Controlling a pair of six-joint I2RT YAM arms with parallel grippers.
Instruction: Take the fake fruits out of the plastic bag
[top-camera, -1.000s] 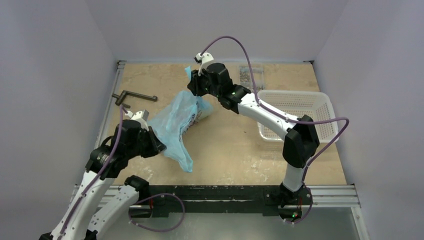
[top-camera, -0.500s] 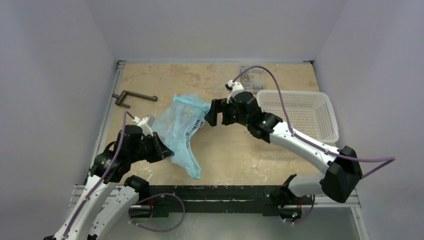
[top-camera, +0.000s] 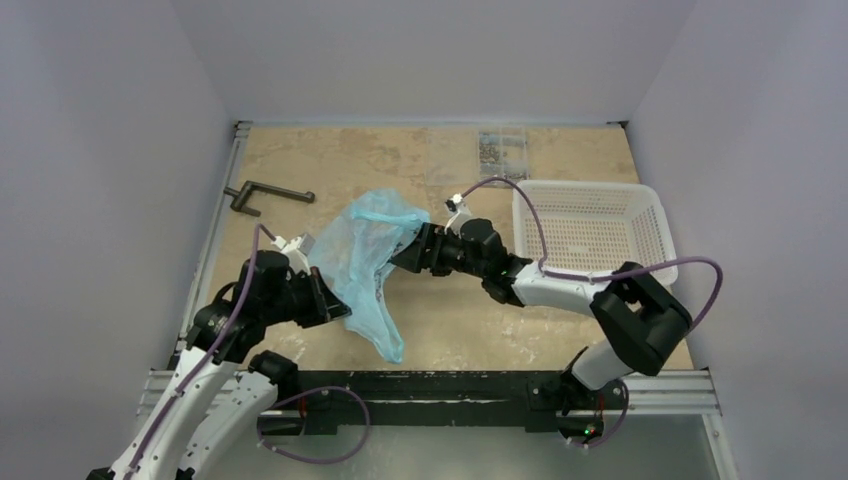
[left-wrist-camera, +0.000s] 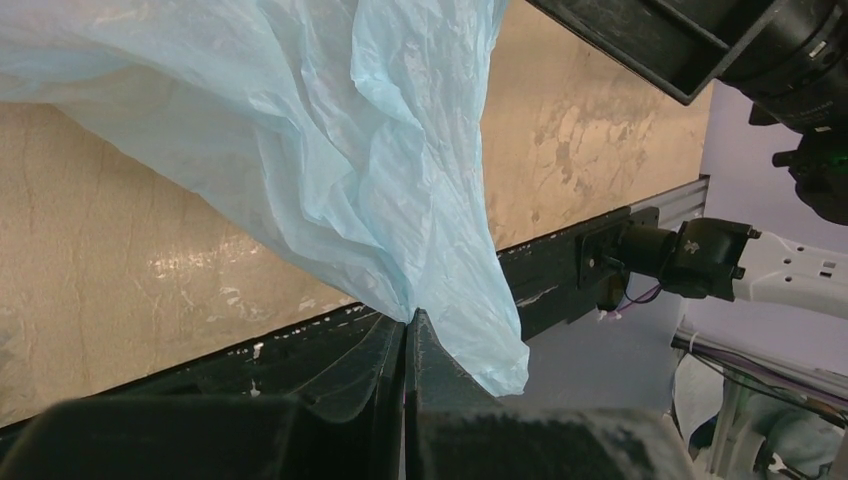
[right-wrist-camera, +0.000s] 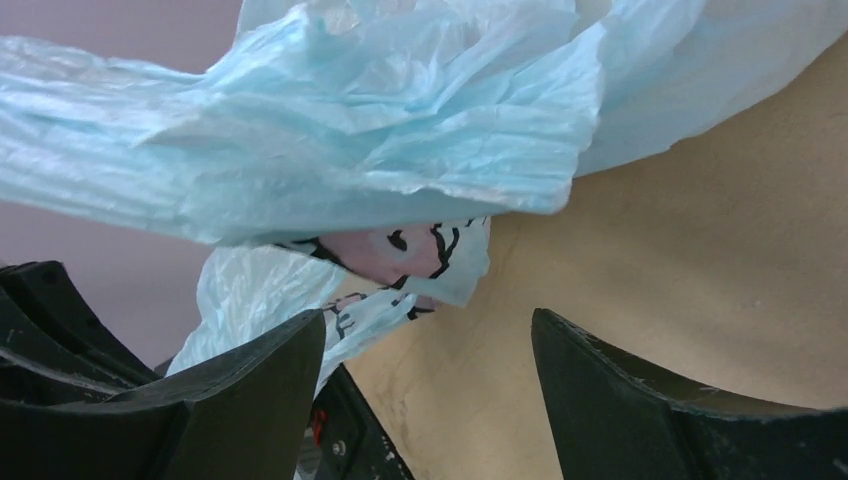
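Left fingers (left-wrist-camera: 385, 365) clenched on plastic bag (left-wrist-camera: 330, 150), right fingers (right-wrist-camera: 245, 390) were spread apart; thin film could tear if yanked

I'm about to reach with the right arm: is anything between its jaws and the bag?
Nothing visible. The right gripper is open, and the plastic bag hangs directly ahead of it with no obstruction. The left gripper is shut on a fold of the bag.

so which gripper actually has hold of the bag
The left gripper: it is shut on a fold of the plastic bag. The right gripper is open, gripping nothing.
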